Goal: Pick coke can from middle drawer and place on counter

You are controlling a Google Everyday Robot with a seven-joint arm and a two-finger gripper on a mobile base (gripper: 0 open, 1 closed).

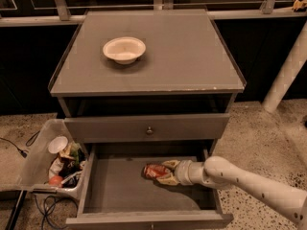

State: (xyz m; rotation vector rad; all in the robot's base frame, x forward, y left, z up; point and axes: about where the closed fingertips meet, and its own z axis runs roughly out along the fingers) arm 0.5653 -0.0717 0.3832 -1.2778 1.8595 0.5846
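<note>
The coke can [154, 171], red with a silvery end, lies on its side on the floor of the open middle drawer [117, 186]. My gripper [167, 172] reaches in from the right on a white arm; its two pale fingers [169, 179] sit above and below the can's right end, closing around it. The can rests on the drawer floor. The grey counter [182, 56] is the cabinet top above, with a pale front edge.
A white bowl [124, 49] stands on the counter's left half. The closed upper drawer front with a round knob [149, 130] overhangs the open drawer. A clear bin [36, 159] of rubbish sits on the floor at the left. A white post [287, 71] stands at right.
</note>
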